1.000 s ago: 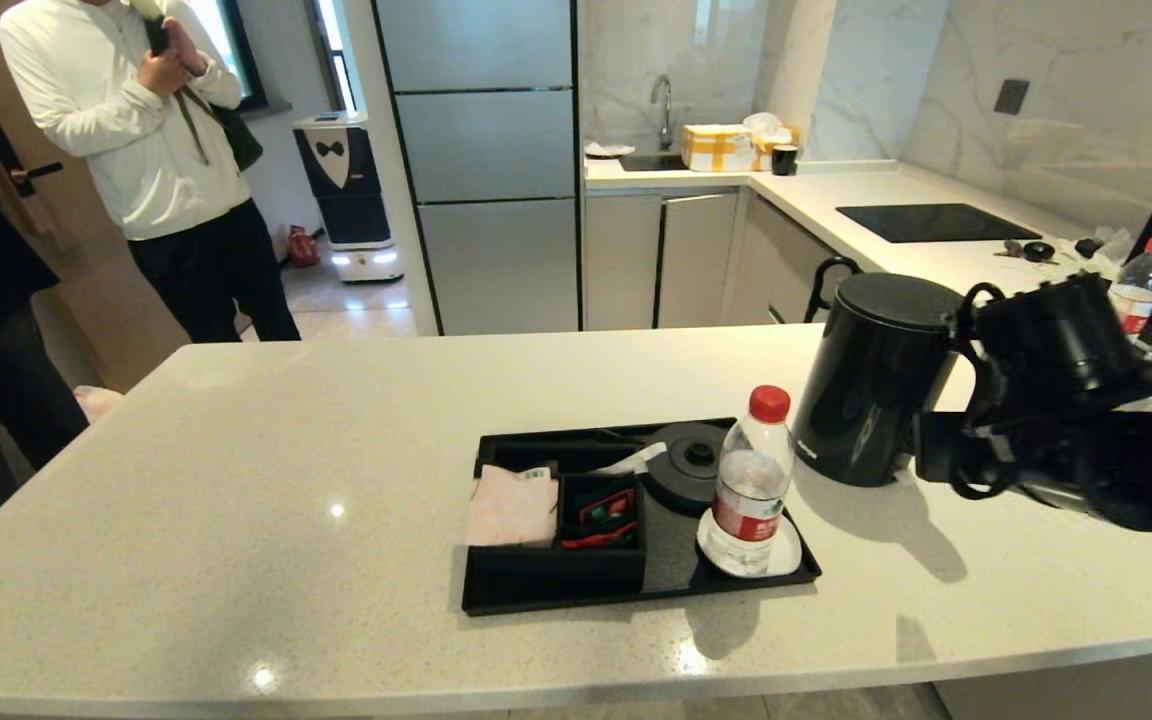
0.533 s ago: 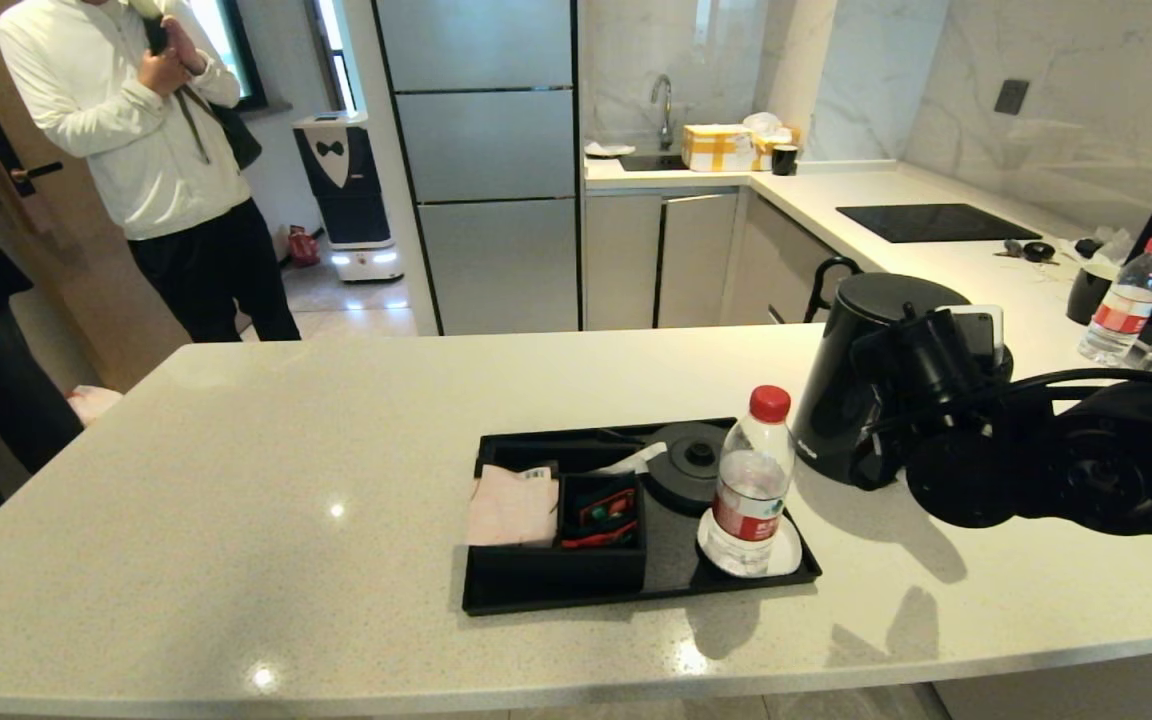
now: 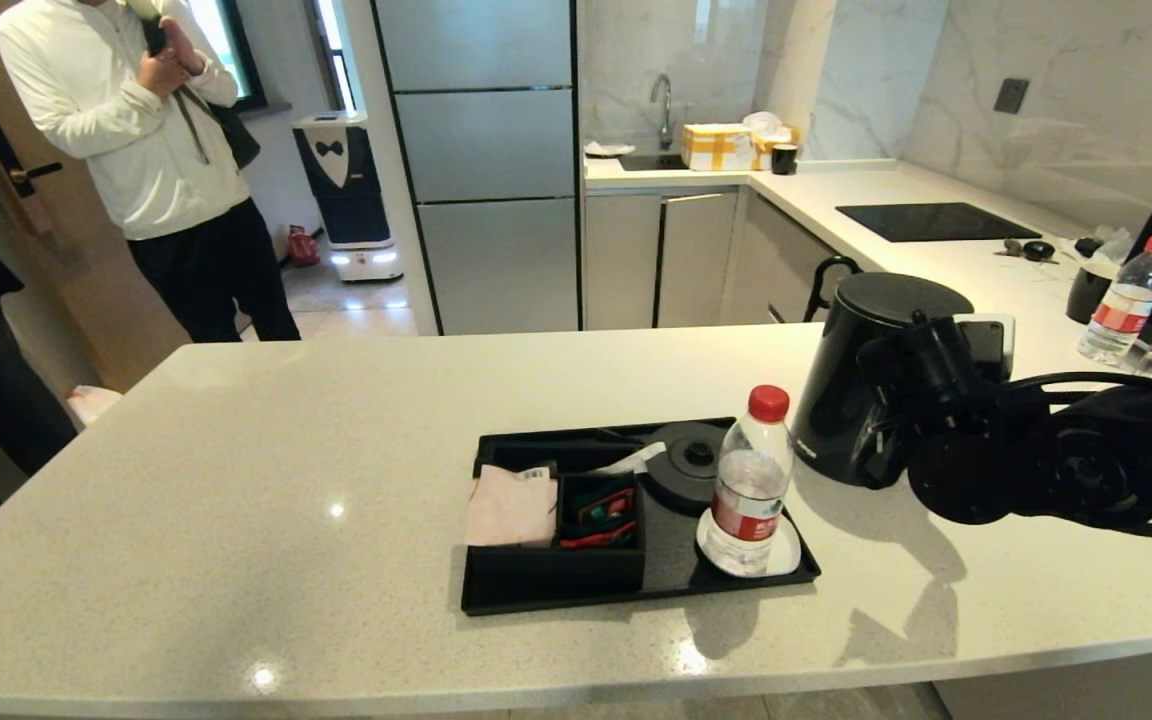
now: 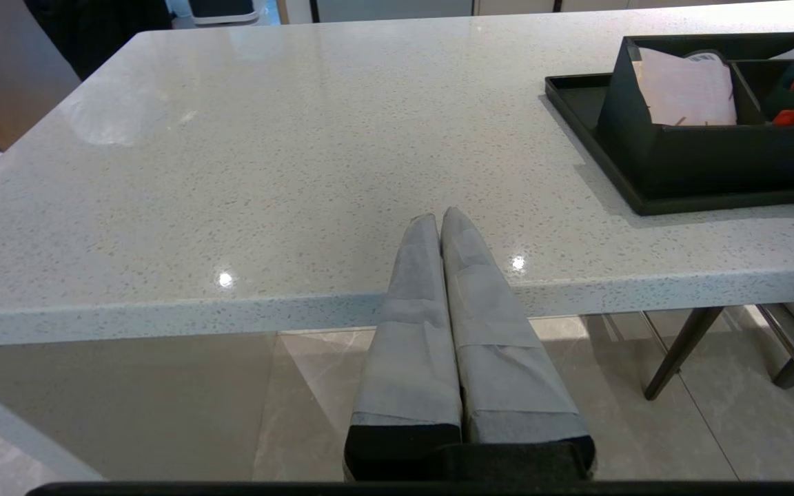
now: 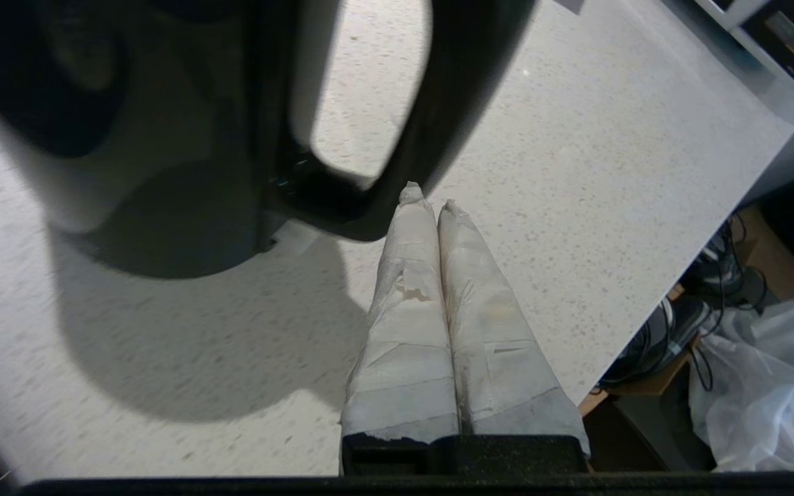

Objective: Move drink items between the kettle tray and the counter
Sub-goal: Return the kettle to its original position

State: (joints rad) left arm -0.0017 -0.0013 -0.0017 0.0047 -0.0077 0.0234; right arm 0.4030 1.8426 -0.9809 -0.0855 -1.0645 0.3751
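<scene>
The tall matte black kettle (image 3: 871,375) stands near the counter's (image 3: 236,480) right edge; the right gripper (image 5: 428,200), fingers pressed together and empty, is at its loop handle (image 5: 397,138).

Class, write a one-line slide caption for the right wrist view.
Shut right gripper at the black kettle's loop handle on the speckled counter.

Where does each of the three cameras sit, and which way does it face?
Head: high, looking down on the counter, tray, kettle; right arm shows.
Left wrist: behind shut fingers, low at the counter edge, facing across the bare counter, tray at upper right.
Right wrist: behind shut fingers, facing the kettle handle.
Shared: head and left wrist, tray.
</scene>
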